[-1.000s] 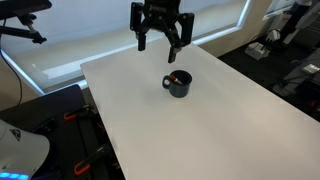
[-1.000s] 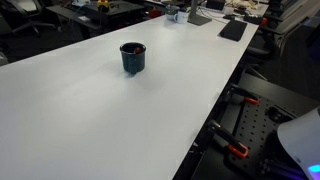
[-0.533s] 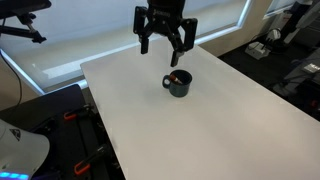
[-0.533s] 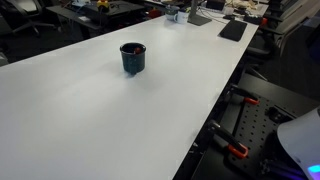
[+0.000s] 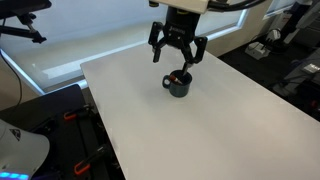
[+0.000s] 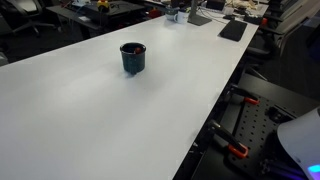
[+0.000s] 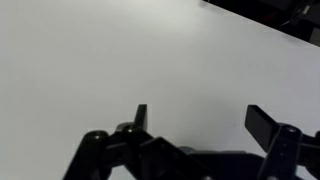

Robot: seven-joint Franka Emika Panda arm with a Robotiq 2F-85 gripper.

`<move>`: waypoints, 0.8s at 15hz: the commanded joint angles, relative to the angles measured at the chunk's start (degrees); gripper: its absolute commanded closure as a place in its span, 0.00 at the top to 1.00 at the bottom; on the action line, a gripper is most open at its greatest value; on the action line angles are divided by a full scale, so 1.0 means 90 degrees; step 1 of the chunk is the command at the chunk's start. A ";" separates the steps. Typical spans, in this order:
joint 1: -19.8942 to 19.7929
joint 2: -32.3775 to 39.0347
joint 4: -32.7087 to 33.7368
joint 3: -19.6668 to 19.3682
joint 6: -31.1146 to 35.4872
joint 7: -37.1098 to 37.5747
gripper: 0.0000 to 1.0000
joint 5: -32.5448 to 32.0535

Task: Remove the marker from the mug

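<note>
Over a white table (image 5: 205, 135), seen in both exterior views and from the wrist. Counted on it under the gripper: one mug (image 5: 180, 88), dark blue-black, upright, with a side handle, and one marker (image 5: 177, 76), reddish-orange, standing inside the mug with its top showing at the rim. Placed the mug (image 6: 132, 58) well apart from every table edge in an exterior view; could not make out the marker clearly there.

Counted one gripper (image 5: 178, 62), black, hanging over the mug and not touching it; could not tell how far above the rim. Showed both jaws spread fully wide with nothing held between them. Confirmed by the wrist view: two fingertips (image 7: 141, 116) against bare table, no mug in sight.

Judged the step in hand as the approach: roughly lined up over the mug, grasp not yet made, marker not yet lifted. Judged the next move as lowering onto the marker's exposed top, centring it between the jaws, closing without knocking the rim, then lifting clear and setting it down on open table.
</note>
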 commanded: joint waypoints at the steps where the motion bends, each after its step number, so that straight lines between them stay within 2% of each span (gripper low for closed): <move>1: -0.0130 0.0094 0.0081 0.0145 -0.0024 0.0004 1.00 -0.0006; 6: -0.0165 0.0186 0.0209 0.0132 -0.0074 -0.0069 1.00 0.0051; 12: -0.0101 0.0906 0.0767 0.0329 -0.0208 -0.0316 1.00 -0.0140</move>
